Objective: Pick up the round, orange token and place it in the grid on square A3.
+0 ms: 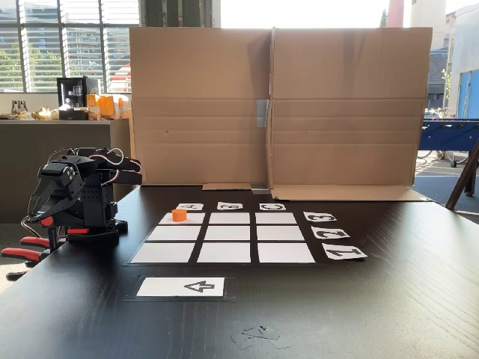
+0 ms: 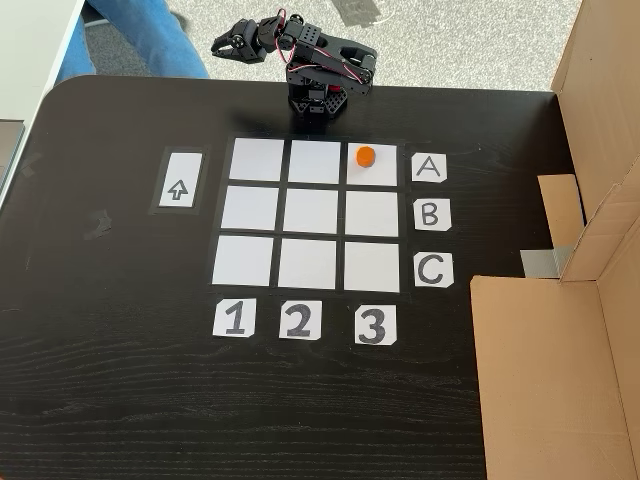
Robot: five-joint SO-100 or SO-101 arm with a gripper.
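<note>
The orange token (image 1: 179, 215) (image 2: 365, 156) stands upright on square A3 (image 1: 194, 219) (image 2: 375, 172), the corner cell of the grid (image 1: 224, 233) (image 2: 310, 212) in row A, column 3, nearest the arm's base. Nothing touches the token. The black arm (image 1: 75, 194) is folded back over its base at the table edge, beyond the grid. In a fixed view from above, my gripper (image 2: 226, 45) hangs past the table edge, well away from the token. Its jaws look shut, with nothing between them.
A white card with a black arrow (image 1: 181, 286) (image 2: 180, 181) lies beside the grid. A tall cardboard wall (image 1: 277, 105) (image 2: 590, 200) lines one side of the table. Red clamp handles (image 1: 22, 250) stick out by the arm's base. A person's leg in jeans (image 2: 140, 30) is behind the table.
</note>
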